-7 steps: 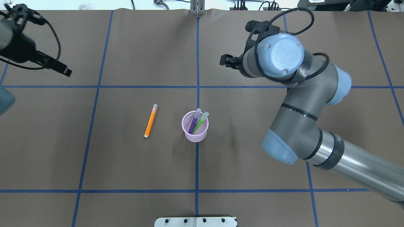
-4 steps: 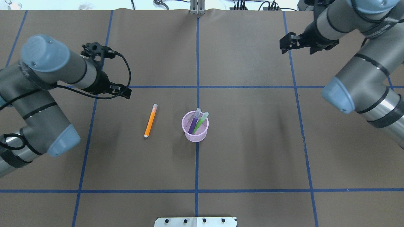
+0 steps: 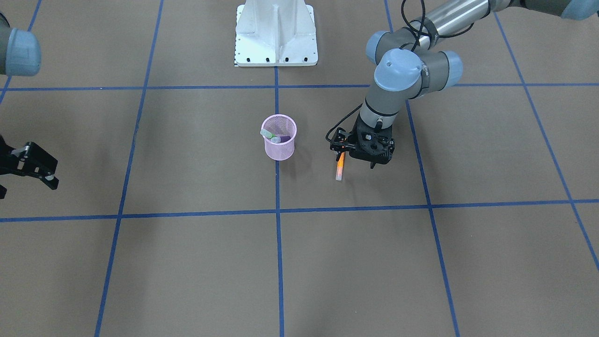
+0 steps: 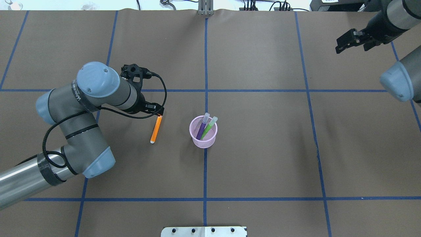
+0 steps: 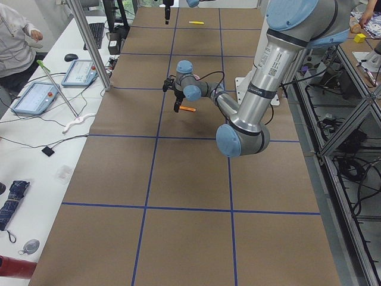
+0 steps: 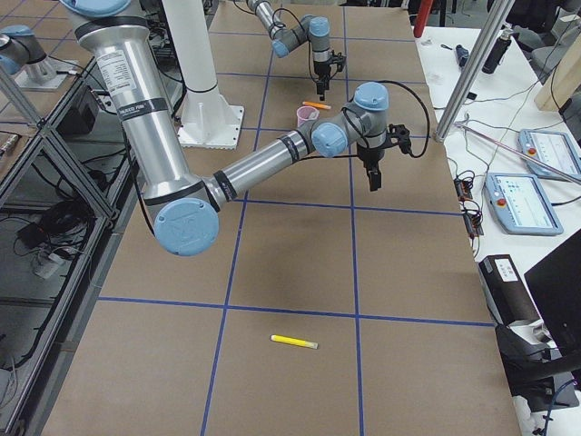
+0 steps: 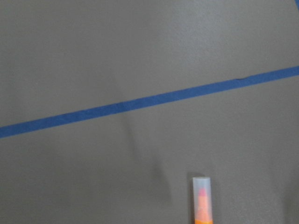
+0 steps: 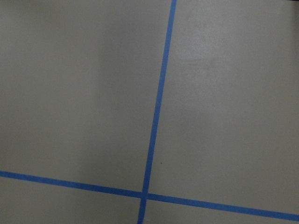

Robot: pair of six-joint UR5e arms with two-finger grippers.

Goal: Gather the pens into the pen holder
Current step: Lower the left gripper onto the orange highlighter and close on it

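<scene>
Pink wire mesh formed the pen holder point(image 3: 279, 149), upright near the table's middle in the front-facing view with two capped pens leaning inside. Just beside it, the orange pen point(image 3: 339, 170) lay flat on the brown paper, its upper part hidden behind the left gripper point(image 3: 361, 158). The right gripper point(image 3: 28, 183) hung well apart at the view's edge, jaws spread and empty

From overhead, the purple pen point(image 4: 201, 130) and green pen point(image 4: 208, 130) leaned side by side in the holder, caps above the rim. The left gripper's jaws stood apart over the orange pen's capped end, holding nothing; whether they touched it could not be told

The exterior left view showed that gripper pointing down right at the orange pen, and a yellow pen point(image 5: 196, 22) lying alone at the table's far end

The exterior right view had the yellow pen near the camera, well apart from the holder

The left wrist view caught only the orange pen's pale cap below a blue tape line point(image 7: 140, 101); the right wrist view showed crossed tape on bare paper
</scene>
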